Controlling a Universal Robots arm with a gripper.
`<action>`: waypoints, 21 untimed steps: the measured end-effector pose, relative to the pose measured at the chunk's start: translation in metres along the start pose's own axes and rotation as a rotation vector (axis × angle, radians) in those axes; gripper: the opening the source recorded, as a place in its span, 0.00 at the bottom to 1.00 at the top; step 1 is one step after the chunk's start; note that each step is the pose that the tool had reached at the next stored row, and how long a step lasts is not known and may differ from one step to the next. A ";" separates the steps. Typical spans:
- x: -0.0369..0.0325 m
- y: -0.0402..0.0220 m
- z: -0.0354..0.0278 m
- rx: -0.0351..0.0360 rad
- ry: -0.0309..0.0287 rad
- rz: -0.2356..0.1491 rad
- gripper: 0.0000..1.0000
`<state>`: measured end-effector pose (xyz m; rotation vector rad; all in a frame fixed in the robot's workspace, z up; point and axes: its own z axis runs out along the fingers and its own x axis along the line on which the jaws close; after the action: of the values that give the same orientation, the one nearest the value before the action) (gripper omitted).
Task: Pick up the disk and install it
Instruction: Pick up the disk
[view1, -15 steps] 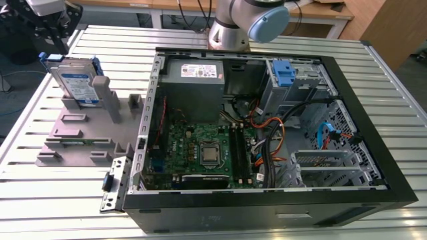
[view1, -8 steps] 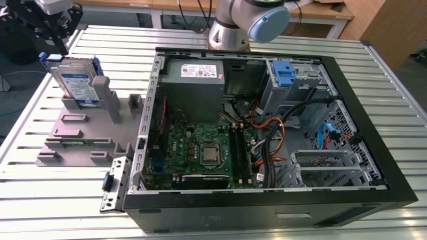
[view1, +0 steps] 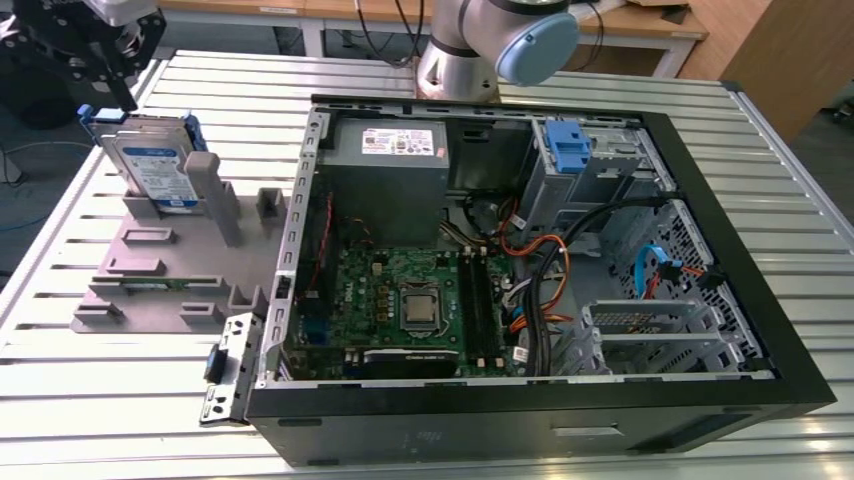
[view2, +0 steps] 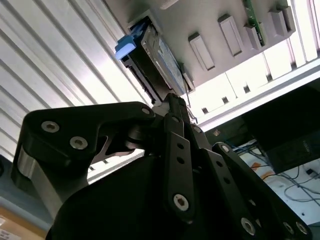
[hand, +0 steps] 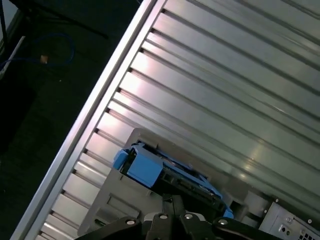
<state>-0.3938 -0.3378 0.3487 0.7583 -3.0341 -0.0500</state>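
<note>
Disk (view1: 151, 165) stood on edge in a grey holder (view1: 160, 250) on the table (view1: 94, 400), to the exterior view's left of the open computer case (view1: 534, 425). It was likely propped upright to leave its top edge free for gripping. The hand (view1: 114, 90) hung just above it; whether apart or together could not be told. The disk's white-and-blue label was too small to read.

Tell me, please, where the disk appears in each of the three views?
Exterior view: the disk stands on edge in the grey fixture, at the exterior view's left.
Second wrist view: the disk shows edge-on against the fixture.
First wrist view: its blue-railed edge rises from the fixture.
Shared landmark: the grey fixture.
</note>
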 end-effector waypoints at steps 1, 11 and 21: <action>0.0000 0.0000 0.0001 0.0001 0.0006 -0.018 0.11; 0.0000 0.0000 0.0015 0.0012 0.0068 -0.199 0.11; 0.0000 -0.0001 0.0032 0.0022 0.0131 -0.382 0.11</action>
<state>-0.3938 -0.3378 0.3455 1.3180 -2.8298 -0.0449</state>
